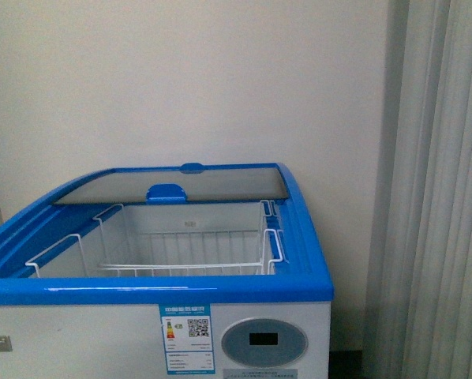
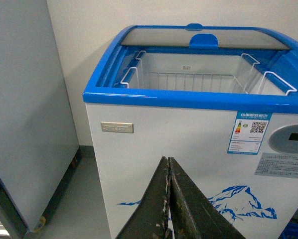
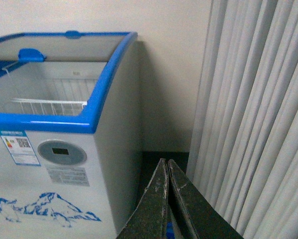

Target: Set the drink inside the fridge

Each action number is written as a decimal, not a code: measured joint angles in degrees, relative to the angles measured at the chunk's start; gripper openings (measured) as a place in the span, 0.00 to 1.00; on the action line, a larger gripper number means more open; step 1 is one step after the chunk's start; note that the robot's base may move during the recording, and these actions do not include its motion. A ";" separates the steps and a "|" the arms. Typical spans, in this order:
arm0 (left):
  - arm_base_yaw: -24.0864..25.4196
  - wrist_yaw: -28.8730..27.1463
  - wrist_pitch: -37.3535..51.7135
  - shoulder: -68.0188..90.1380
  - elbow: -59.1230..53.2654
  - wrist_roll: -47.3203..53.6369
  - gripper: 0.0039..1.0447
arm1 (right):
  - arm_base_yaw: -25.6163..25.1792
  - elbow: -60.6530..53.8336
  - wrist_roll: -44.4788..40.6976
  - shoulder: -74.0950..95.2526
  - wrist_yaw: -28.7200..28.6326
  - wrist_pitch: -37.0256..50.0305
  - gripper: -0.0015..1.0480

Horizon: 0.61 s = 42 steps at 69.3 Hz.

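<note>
With its glass lid (image 1: pixel 181 184) slid to the back, the fridge (image 1: pixel 141 290) stands open inside its blue rim, one white wire basket (image 1: pixel 181 249) hanging in a well that looks empty, a grey cabinet (image 2: pixel 24 109) close on its left with a strip of floor between, and one curtain (image 1: pixel 441 189) on its right across a narrow dark gap. No drink shows in any view, and the well's floor is hidden below the rim. Both the left gripper (image 2: pixel 168 162) and right gripper (image 3: pixel 166 163) have their two fingers pressed together on nothing, low before the fridge front.
</note>
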 joint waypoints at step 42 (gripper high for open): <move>0.00 0.04 0.00 0.00 0.00 0.02 0.02 | 0.00 -9.57 -0.02 -13.46 -0.02 -5.14 0.03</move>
